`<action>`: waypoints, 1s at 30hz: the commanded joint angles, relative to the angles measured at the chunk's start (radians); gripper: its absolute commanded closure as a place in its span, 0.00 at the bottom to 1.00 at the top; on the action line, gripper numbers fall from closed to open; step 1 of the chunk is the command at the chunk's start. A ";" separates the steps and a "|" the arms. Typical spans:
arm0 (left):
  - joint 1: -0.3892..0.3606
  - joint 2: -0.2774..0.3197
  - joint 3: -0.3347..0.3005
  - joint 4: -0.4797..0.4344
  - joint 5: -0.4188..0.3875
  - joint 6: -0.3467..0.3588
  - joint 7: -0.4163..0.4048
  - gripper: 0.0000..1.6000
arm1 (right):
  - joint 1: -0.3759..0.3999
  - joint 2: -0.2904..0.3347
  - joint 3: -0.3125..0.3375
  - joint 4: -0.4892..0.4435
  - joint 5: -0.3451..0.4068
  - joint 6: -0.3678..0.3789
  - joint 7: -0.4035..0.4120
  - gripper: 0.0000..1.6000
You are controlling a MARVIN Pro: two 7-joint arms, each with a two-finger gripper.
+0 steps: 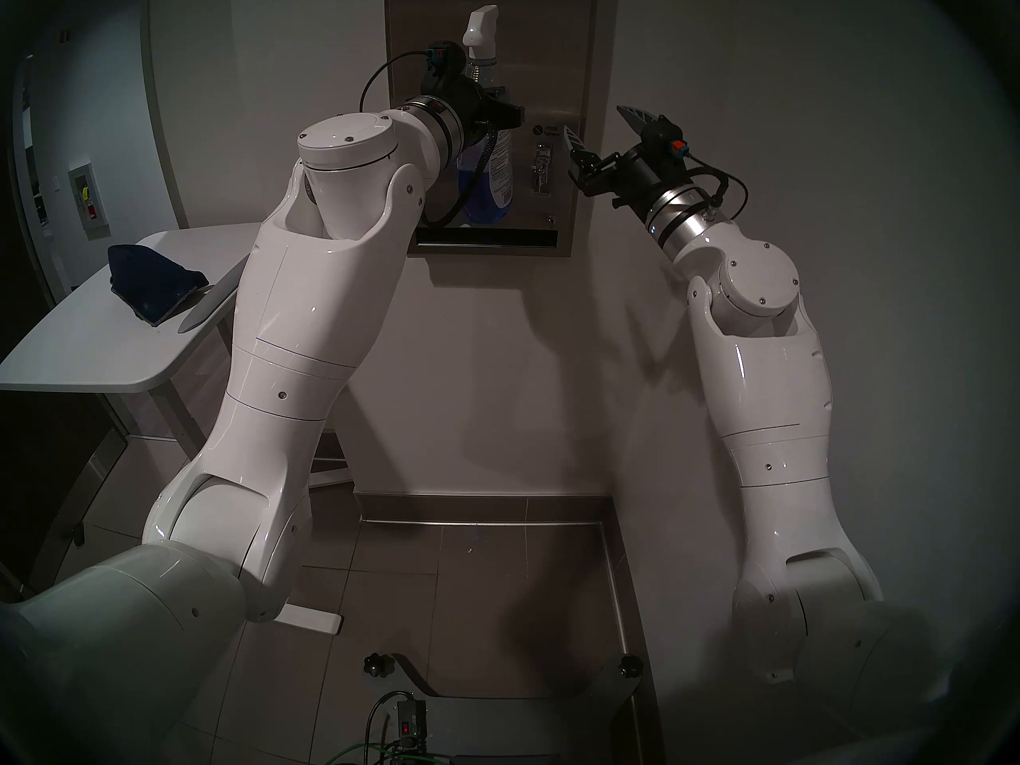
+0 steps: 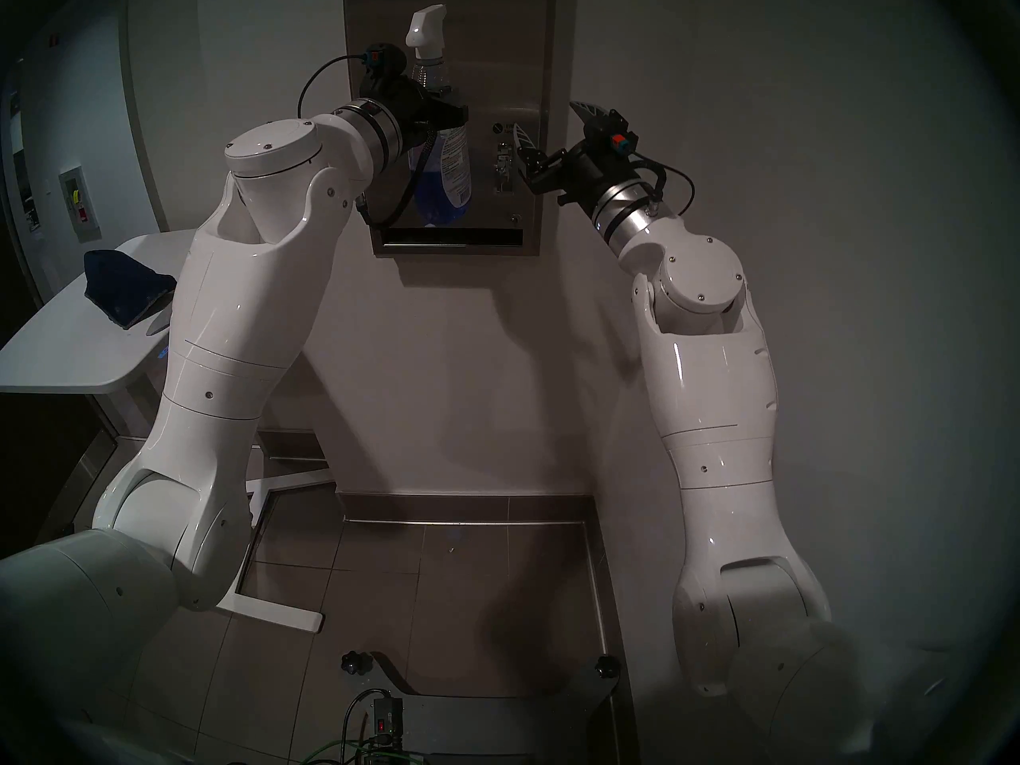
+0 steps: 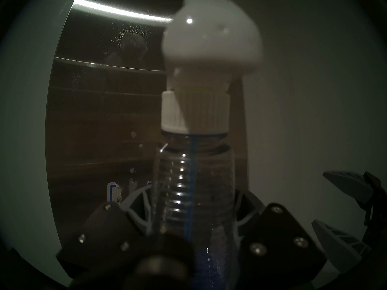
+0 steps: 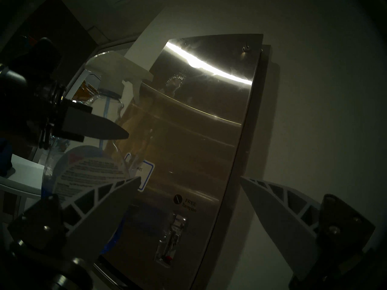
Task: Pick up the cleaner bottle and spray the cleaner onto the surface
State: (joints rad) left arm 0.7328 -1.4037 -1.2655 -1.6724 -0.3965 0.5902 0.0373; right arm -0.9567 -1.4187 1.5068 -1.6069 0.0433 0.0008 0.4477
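Count: one cleaner bottle (image 1: 485, 156), centre top. One stainless-steel dispenser panel (image 1: 574, 57) behind it. Two grippers: left gripper (image 1: 499, 115), right gripper (image 1: 604, 132). One dark blue cloth (image 1: 152, 289) on one white table (image 1: 83, 355), left.

Both arms raised toward the far wall. Left gripper (image 1: 499, 119) reaching level from the left, jaws clamped tight. Right gripper (image 1: 599, 132) angled up and leftward, fingers (image 4: 109, 201) spread wide, holding nothing.

The left arm hides the cleaner bottle's (image 1: 493, 165) lower left side
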 commanded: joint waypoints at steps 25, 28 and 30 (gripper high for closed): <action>-0.090 -0.021 -0.020 -0.017 0.024 -0.006 -0.028 1.00 | 0.273 -0.058 -0.020 0.050 0.013 0.165 0.126 0.00; -0.090 -0.022 -0.021 -0.016 0.026 -0.003 -0.030 1.00 | 0.277 -0.068 -0.016 0.055 0.017 0.184 0.134 0.00; -0.089 -0.023 -0.021 -0.016 0.028 -0.002 -0.033 1.00 | 0.358 -0.070 -0.025 0.113 0.021 0.220 0.148 0.00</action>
State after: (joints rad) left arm 0.7198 -1.4159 -1.2677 -1.6505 -0.3715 0.6124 0.0035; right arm -0.7555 -1.4660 1.4815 -1.5418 0.0537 0.1732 0.5853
